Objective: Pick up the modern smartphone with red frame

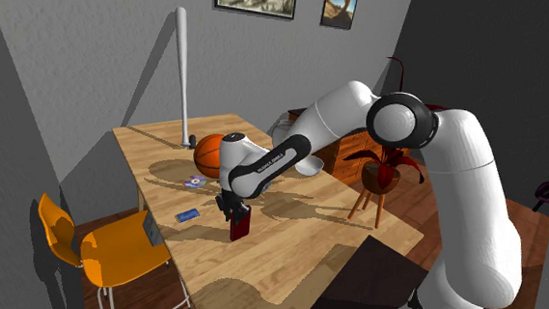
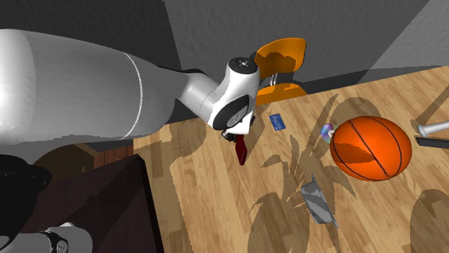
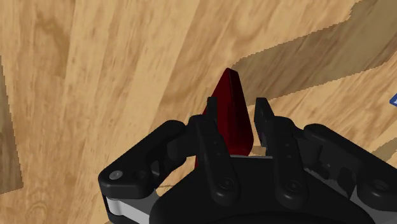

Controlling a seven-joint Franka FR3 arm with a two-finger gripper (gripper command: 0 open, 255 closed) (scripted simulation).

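In the shoulder view, an orange chair [image 1: 84, 245] is seen at the 8 o'clock edge of the desk [image 1: 297, 239]. On the wood a blue card [image 1: 187, 215] is laid, with a disc [image 1: 194, 181] at its 12 o'clock and a basketball [image 1: 210, 153] beyond that, near a bat [image 1: 182, 67] propped against the wall. Just at the card's 3 o'clock the claw [image 1: 231, 209] is pointed downward. The smartphone [image 1: 241, 227], dark red, is seen at the claw's 5 o'clock, stood on end and tilted rather than lying flat.

In the second exterior view the claw is found left of the middle, with the smartphone [image 2: 242, 152] hung beneath it toward 5 o'clock. The blue card is placed at the smartphone's 2 o'clock and the basketball well apart at 3 o'clock.

In the wrist view the two fingers [image 3: 210, 130] are seen drawn in to a narrow gap and pressed against the smartphone's sides, so that it is clasped between them. Its red body is left jutting past the fingertips toward the desk.

The reach and the grasp are judged to be done, since the smartphone is gripped and turned on end. A lift appears to be under way, though whether the lower end is clear of the wood cannot be told. What is left, as far as can be judged, is for the smartphone to be raised plainly off the desk.
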